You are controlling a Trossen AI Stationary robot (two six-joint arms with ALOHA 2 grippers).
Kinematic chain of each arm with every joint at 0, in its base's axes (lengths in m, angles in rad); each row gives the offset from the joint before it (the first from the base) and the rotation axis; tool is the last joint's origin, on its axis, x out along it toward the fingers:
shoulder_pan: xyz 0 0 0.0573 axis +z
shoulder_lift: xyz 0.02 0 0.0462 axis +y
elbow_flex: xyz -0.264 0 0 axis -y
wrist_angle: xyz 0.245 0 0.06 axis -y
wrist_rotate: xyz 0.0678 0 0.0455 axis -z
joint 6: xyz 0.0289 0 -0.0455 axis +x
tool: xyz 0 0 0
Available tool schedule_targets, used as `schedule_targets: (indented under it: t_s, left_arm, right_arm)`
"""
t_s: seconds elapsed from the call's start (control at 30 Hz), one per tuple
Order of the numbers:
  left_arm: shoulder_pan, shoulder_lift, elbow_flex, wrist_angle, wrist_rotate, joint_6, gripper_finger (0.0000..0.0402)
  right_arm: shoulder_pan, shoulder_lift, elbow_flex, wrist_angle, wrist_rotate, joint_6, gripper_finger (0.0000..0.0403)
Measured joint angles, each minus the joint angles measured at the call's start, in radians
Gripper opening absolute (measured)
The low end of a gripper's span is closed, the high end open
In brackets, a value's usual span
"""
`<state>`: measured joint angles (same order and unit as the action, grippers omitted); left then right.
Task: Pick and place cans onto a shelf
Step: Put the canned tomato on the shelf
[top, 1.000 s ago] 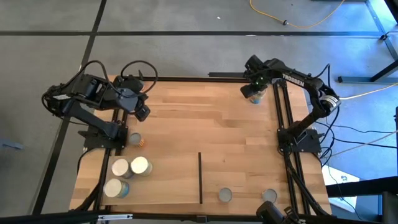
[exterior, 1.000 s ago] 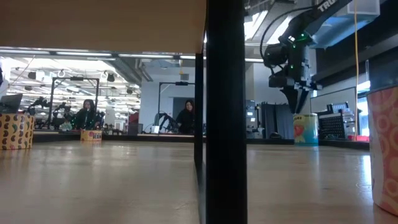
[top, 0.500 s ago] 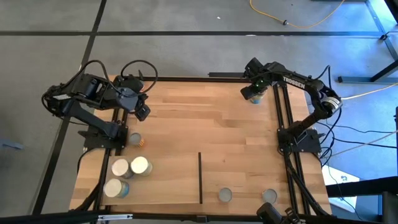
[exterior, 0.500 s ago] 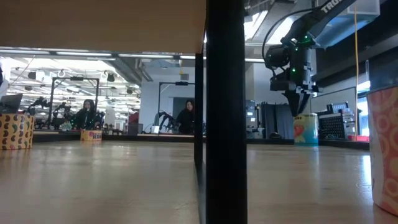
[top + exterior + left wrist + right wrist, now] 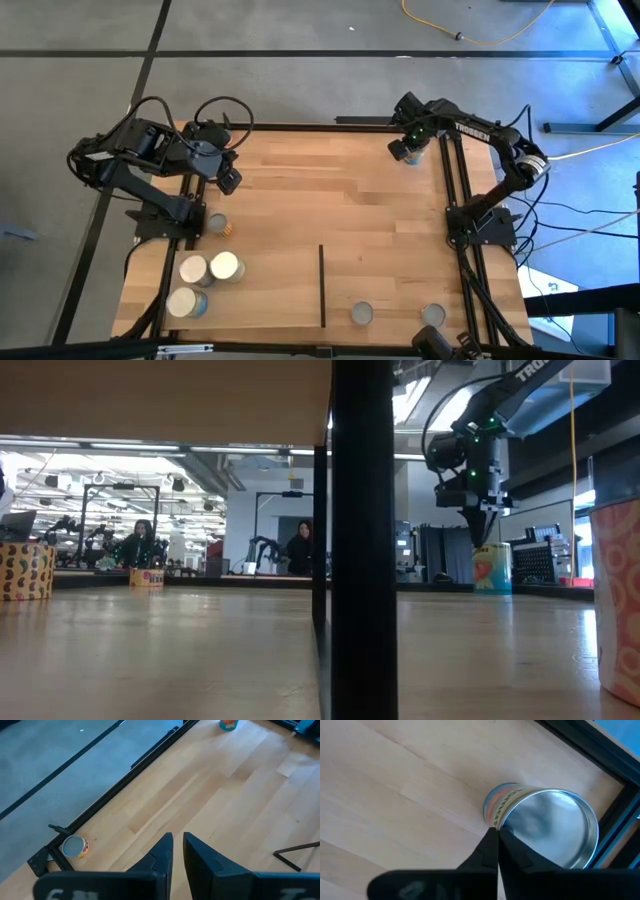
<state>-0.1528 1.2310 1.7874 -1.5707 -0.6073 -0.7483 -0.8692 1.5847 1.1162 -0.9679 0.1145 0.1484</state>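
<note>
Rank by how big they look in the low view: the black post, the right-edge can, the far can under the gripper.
1. Black post
2. Right-edge can, nearer the camera
3. Far can beneath the right gripper
</note>
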Motion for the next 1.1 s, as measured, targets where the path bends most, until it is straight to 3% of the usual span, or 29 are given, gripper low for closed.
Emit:
schedule_targets:
  t_s: [0.13,0.57,1.1]
  left_arm:
    - [0.0,0.0,0.0,0.0,0.0,0.0,0.0036]
    - [0.0,0.0,0.0,0.0,0.02,0.053,0.0036]
    - [0.0,0.0,0.0,0.0,0.025,0.053,0.0036]
  right_arm:
    - [0.016,0.008,0.041,-0.031,0.046,-0.021,0.0002]
    - [0.123,0.007,0.149,-0.126,0.052,-0.035,0.0]
    - [0.429,0.003,0.433,-0.221,0.018,-0.049,0.0]
